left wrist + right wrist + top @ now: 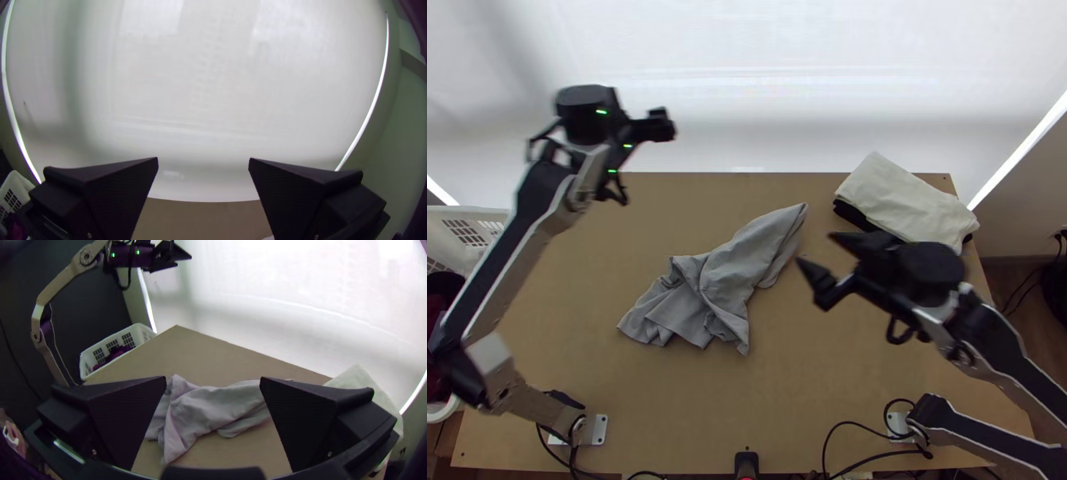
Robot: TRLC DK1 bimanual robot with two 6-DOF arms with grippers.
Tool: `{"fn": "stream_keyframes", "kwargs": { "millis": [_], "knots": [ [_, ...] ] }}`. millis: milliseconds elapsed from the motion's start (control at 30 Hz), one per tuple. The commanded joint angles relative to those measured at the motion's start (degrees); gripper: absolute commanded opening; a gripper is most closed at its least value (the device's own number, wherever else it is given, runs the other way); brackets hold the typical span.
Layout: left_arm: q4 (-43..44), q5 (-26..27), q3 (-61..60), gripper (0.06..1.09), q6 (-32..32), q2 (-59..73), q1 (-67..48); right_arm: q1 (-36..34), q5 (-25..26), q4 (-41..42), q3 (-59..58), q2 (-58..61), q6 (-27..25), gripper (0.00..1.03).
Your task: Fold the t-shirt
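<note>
t-shirt lies bunched, tabletop between it and edges.

Bright white blind behind table

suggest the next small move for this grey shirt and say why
I'd probably lower the right gripper to the narrow end of the grey t-shirt and pinch it, to start spreading the cloth. The shirt lies bunched and creased, so folding now would likely trap wrinkles, and that gripper is open, empty and near that end.
</note>
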Motion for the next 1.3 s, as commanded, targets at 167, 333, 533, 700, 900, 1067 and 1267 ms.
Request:
{"fn": "stream_keyframes", "kwargs": {
  "millis": [167, 333, 533, 700, 900, 1067, 1267],
  "knots": [
    [-9.7, 1.3, -2.5, 1.05, 3.4, -8.5, 7.5, 9.4, 0.2, -2.3, 8.6, 17.7, 4.3, 0.99],
    [-13.3, 5.2, -4.4, 1.04, 4.3, -11.0, 11.8, 12.0, 0.1, -9.1, 15.0, 28.5, 12.7, 0.96],
    [-14.0, 5.7, -10.3, 1.04, 4.0, -14.6, 16.3, 13.3, 0.0, -19.0, 27.3, 41.2, 21.6, 0.96],
    [-13.9, 5.8, -15.7, 1.04, 3.6, -18.2, 18.4, 12.7, 0.0, -28.3, 40.6, 51.8, 26.4, 0.96],
    [-13.7, 6.1, -19.2, 1.04, 3.9, -21.2, 20.9, 11.9, -2.6, -30.6, 48.3, 58.3, 30.2, 0.91],
    [-13.7, 6.1, -20.9, 1.04, 4.3, -22.9, 22.9, 11.9, -4.0, -30.8, 51.0, 61.6, 32.2, 0.9],
    [-13.7, 6.2, -23.1, 1.04, 5.0, -25.0, 25.3, 11.8, -4.6, -32.0, 51.9, 64.8, 33.9, 0.7]
  ]
}}
